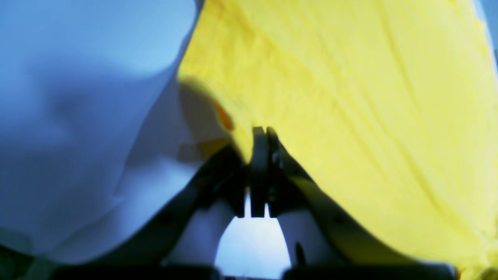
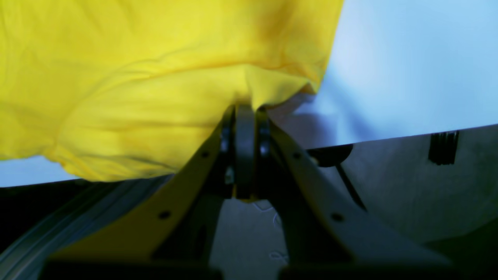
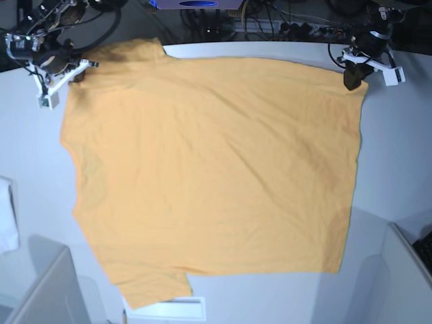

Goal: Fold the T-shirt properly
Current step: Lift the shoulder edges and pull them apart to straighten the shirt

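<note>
The T-shirt [image 3: 209,169] lies across the white bench [image 3: 398,169] with its far corners held up, a sleeve reaching toward the near edge. My left gripper [image 1: 264,134] is pressed together, pinching the fabric at one far corner. My right gripper [image 2: 245,109] pinches the bunched cloth at the other far corner, by the sleeve.

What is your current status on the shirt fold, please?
Left gripper and right gripper shut on T-shirt corners. Shirt's far side lifted. White cloth at edge, clear.
</note>
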`<state>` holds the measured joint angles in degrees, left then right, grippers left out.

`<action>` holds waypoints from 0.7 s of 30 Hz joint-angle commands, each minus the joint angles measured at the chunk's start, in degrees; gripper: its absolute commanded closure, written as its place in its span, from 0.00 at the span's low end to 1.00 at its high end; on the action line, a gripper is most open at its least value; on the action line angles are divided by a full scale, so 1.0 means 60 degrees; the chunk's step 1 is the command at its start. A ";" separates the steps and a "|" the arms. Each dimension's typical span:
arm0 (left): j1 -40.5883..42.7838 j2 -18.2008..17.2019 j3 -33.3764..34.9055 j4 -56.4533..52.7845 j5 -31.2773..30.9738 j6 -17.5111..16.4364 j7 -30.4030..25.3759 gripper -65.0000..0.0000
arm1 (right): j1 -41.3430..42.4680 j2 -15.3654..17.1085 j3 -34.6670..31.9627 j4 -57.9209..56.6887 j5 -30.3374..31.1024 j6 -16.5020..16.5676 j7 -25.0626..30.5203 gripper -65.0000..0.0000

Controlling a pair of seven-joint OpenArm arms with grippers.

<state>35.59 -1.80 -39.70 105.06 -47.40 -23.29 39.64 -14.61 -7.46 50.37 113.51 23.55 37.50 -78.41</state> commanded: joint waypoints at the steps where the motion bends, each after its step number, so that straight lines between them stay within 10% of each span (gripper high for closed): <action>1: 0.0068 -0.0073 0.0075 0.0256 -0.0196 -0.0053 -0.0225 1.00 | 0.0128 0.0108 0.0023 0.0165 0.0038 0.0000 -0.0038 1.00; 21: -0.0006 -0.0410 0.0881 0.1179 -0.0225 0.0929 -0.0225 1.00 | 0.1065 0.0152 -0.0490 0.0165 0.0038 -0.0044 -0.0023 1.00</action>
<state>34.98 -3.99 -34.09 111.11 -48.01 -17.30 39.22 -8.47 -7.14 47.27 113.51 23.16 37.34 -79.13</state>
